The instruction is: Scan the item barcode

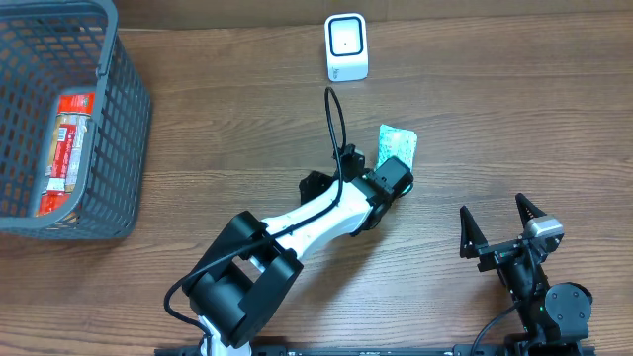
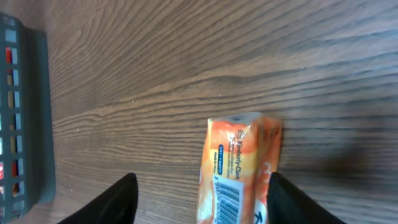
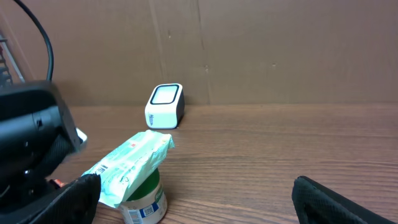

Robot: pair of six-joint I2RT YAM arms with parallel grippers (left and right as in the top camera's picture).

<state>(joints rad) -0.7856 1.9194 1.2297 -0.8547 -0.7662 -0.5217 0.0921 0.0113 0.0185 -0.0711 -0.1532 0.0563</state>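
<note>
Packet in soft wrapping, orange on its barcode face, sits on the brown wood-grain counter (image 1: pixel 227 109). It is near the small white box-shaped scanner (image 1: pixel 346 46) but short of it, on the robot's side.

Judgement: the barcode faces the wrist camera rather than the scanner, so the scan is not yet done. The packet probably needs turning or re-gripping before it can be presented.

Left gripper (image 2: pixel 203 176) straddles the packet with jaws part-way apart. One finger is against or just beside the packet's edge and the other stands clear, so no firm hold is evident. Its arm is stretched long and low toward the scanner, wrist angled down over the packet.

Right gripper (image 1: pixel 492 210) is spread wide and empty, well apart from the scanner, its arm folded close to its base.
</note>
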